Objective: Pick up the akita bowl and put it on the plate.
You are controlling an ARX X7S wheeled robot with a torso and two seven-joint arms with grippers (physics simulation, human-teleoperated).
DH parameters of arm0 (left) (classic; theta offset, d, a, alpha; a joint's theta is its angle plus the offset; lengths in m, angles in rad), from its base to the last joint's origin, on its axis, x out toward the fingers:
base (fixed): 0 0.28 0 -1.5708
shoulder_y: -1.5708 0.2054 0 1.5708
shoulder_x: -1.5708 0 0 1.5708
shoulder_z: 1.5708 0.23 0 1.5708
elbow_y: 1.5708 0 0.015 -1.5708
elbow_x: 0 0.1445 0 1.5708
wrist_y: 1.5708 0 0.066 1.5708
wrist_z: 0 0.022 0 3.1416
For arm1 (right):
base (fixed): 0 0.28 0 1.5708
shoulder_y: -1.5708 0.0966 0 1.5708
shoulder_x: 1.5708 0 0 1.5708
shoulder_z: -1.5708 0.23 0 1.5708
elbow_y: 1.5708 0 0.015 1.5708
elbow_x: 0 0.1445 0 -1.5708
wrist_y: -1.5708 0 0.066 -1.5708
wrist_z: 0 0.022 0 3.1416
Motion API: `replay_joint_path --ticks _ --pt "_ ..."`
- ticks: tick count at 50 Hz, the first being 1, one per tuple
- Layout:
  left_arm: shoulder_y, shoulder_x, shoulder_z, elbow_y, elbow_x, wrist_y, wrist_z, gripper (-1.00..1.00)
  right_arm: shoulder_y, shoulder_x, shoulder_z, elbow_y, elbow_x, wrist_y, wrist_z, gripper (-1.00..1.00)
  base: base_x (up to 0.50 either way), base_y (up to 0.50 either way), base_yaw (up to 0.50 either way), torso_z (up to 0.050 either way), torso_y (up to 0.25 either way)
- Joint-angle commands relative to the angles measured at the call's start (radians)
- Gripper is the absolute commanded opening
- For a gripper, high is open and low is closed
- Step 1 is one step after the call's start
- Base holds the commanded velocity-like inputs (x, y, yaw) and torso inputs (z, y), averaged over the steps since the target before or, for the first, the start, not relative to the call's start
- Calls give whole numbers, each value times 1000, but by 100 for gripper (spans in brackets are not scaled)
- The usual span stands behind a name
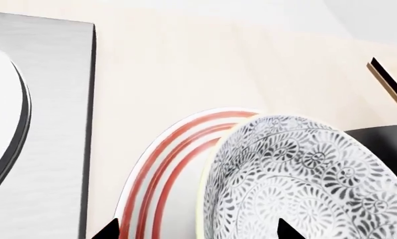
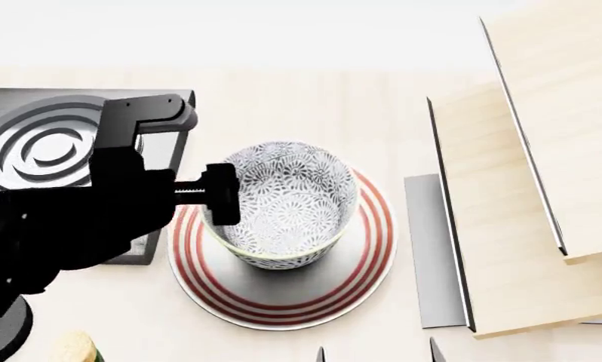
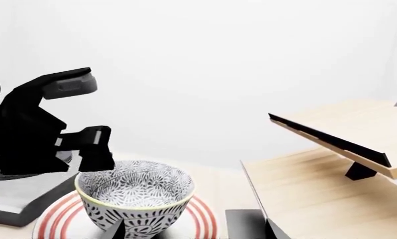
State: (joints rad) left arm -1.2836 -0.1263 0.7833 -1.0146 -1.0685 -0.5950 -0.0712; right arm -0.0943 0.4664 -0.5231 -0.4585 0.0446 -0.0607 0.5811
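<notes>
One left tool is recorded at the left rim of the akita bowl. Both black fingers are seen spread apart in the head view, one over the rim and the other clear of the bowl, so the tool is open and the bowl is not gripped. In the right wrist view the same tool is shown at the bowl's left rim, level with its top edge.

The akita bowl is seen upright, its cream rim uppermost, standing within the red rings of the plate, somewhat to the far side of centre. In the left wrist view the patterned bowl is overlapped on the plate.

The right tool is noted only as two dark tips at the near edge of the head view; its state cannot be told.

A dark grey stove with raised rings is placed left of the plate, just beside it. A pale wooden shelf unit is placed to the right. All are carried by the light wooden table.
</notes>
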Motion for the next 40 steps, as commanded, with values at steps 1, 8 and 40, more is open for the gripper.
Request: replay_joint_path --ticks 1,8,40 --pt "72 -145 -42 382 -46 -99 -156 100 2 -2 -8 4 -5 2 0 100 0 0 0 0 0" --pt "109 -230 -52 602 -78 -147 -252 100 4 -1 -9 6 -3 1 0 100 0 0 0 0 0" --pt "505 -707 -279 1390 -116 24 -590 100 -3 9 -7 -24 4 9 9 100 0 0 0 0 0"
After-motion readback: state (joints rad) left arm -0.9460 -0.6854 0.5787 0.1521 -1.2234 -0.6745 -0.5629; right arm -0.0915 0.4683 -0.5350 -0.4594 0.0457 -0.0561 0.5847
